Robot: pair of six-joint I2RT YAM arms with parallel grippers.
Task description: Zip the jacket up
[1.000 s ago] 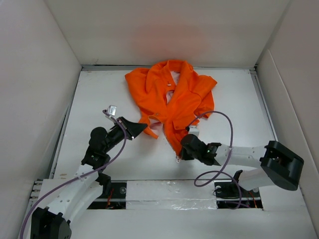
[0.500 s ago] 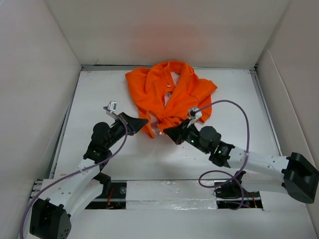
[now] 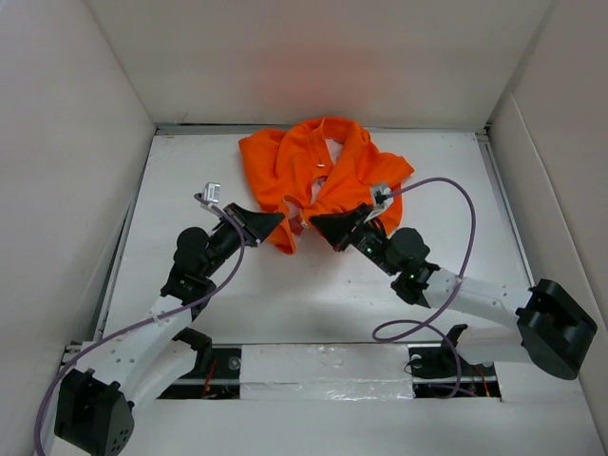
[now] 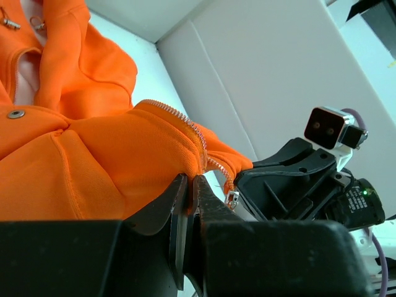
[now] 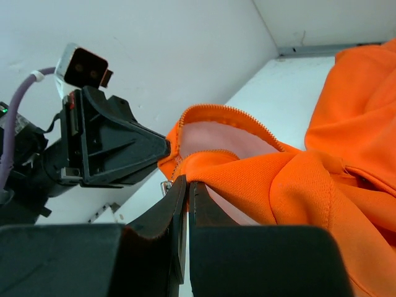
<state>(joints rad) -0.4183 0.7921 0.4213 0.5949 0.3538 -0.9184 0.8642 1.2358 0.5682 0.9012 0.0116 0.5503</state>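
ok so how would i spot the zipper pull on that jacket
Find the orange jacket bunched at the far middle of the table, then its near hem, pinched by the left gripper and right gripper. The zipper pull is the small silver tab dangling off the zipper teeth between them, unlike the round snap set flat in the fabric.

Honestly the backdrop in my view is just a white box. The table (image 3: pixel 313 294) is plain matte white, closed in by tall white panels: a far wall (image 3: pixel 323 47), a left wall (image 3: pixel 57 209) and a right wall (image 3: pixel 570 142) with a slanted crease. A thin grey strip (image 3: pixel 218 127) runs where the table meets the far wall. Light's soft and even, barely any shadows, with a faint orange tint (image 3: pixel 313 84) low on the far wall. There's a silvery taped rail (image 3: pixel 323 366) along the near edge.
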